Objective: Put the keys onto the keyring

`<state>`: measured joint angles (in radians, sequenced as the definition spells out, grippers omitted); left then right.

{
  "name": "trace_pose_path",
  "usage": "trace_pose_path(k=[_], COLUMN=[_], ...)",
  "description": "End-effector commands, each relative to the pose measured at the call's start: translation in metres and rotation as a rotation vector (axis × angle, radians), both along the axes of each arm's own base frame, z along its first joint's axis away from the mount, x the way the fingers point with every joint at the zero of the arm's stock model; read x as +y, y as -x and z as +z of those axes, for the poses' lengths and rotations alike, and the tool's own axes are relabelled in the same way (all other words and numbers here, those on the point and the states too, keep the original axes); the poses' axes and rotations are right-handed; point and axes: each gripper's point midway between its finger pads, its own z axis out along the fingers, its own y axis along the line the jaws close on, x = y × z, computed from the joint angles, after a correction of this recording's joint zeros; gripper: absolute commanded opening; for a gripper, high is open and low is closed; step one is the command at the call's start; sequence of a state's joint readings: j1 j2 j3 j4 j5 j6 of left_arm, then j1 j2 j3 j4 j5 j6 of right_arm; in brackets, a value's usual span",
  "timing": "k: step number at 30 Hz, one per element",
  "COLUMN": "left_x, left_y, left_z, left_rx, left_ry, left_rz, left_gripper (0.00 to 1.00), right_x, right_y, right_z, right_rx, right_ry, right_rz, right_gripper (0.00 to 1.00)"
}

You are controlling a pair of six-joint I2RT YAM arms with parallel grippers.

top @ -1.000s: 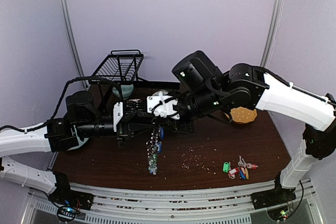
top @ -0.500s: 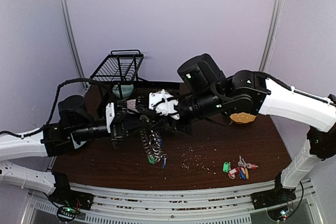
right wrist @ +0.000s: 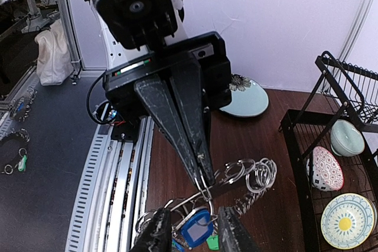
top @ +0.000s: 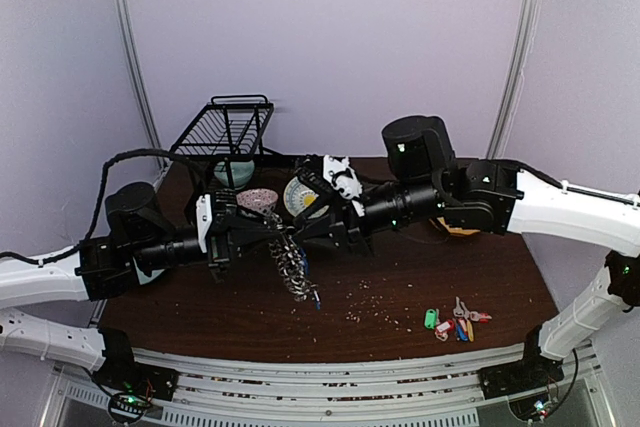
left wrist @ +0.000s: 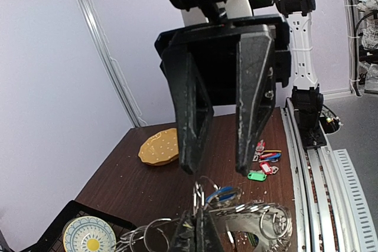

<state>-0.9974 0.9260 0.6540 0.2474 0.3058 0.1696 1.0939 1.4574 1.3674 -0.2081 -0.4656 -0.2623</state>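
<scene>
The keyring (top: 293,265), a dark flat ring hung with silver rings and blue and green tags, hangs in the air from my left gripper (top: 268,233). The left gripper (left wrist: 198,232) is shut on one of its small silver rings. The keyring also shows in the left wrist view (left wrist: 263,213) and the right wrist view (right wrist: 223,189). My right gripper (top: 308,237) faces the left one and is open. Its fingers (right wrist: 158,234) straddle a blue tag (right wrist: 195,230) without touching it. The keys (top: 460,309) lie on the table front right, beside small coloured tags (left wrist: 264,160).
A black dish rack (top: 228,132) with bowls stands at the back left. A yellow-patterned plate (top: 298,195) sits behind the grippers. An orange dotted disc (top: 463,219) lies at the right. A pale plate (right wrist: 245,98) lies by the left arm. Crumbs (top: 365,302) dot the table.
The right arm has shifted a little to the right, and its gripper still points at the left gripper. The keyring has been lifted and hangs shorter and tilted.
</scene>
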Motion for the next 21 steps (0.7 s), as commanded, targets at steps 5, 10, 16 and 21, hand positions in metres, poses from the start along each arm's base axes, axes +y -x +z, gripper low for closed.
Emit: trace_pose_path(k=[5, 10, 16, 21], left_x=[0.010, 0.012, 0.011, 0.010], left_y=[0.003, 0.008, 0.010, 0.011], left_z=[0.038, 0.040, 0.040, 0.040], left_rx=[-0.084, -0.090, -0.093, -0.094], left_ry=[0.133, 0.153, 0.152, 0.149], left_rz=[0.012, -0.007, -0.023, -0.028], left_gripper=[0.00, 0.00, 0.00, 0.00], right_x=[0.009, 0.009, 0.015, 0.016], right_y=[-0.003, -0.003, -0.007, -0.007], right_z=[0.012, 0.012, 0.010, 0.012], right_rx=[0.043, 0.043, 0.054, 0.052], right_ry=[-0.052, -0.058, -0.054, -0.069], right_rz=[0.011, 0.015, 0.008, 0.018], right_gripper=[0.15, 0.20, 0.19, 0.23])
